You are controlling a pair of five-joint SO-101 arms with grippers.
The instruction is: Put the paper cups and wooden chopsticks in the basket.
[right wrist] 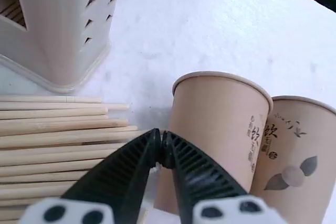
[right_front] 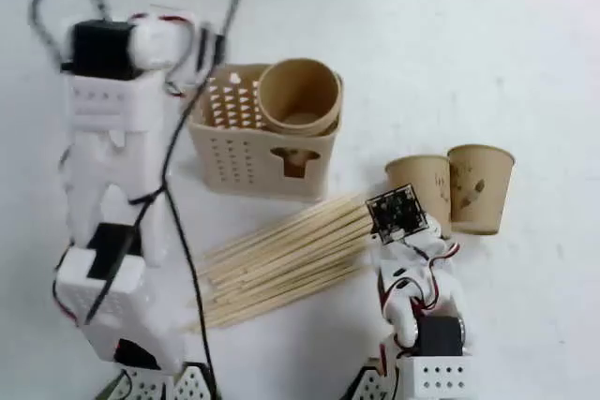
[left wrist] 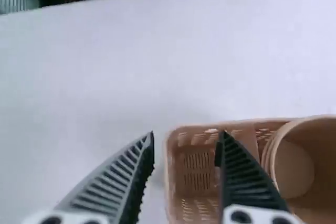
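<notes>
Right gripper (right wrist: 161, 136) clenched empty; left gripper (left wrist: 188, 136) released over basket (left wrist: 199, 128) edge; cups (right_front: 480, 185), 2 o'clock of chopsticks (right_front: 281, 259), may be toppled if nudged.

left arm (right_front: 105, 166): built of white printed shells, one panel perforated, black servo blocks set in, black cable (right_front: 169, 166) hung along it | right arm (right_front: 412, 311): white shells, black servo, red and white wires looped, square black board (right_front: 398, 213) mounted | fingers (left wrist: 123, 182): black, ribbed, tapered, seated in white bases with dark screw holes
</notes>
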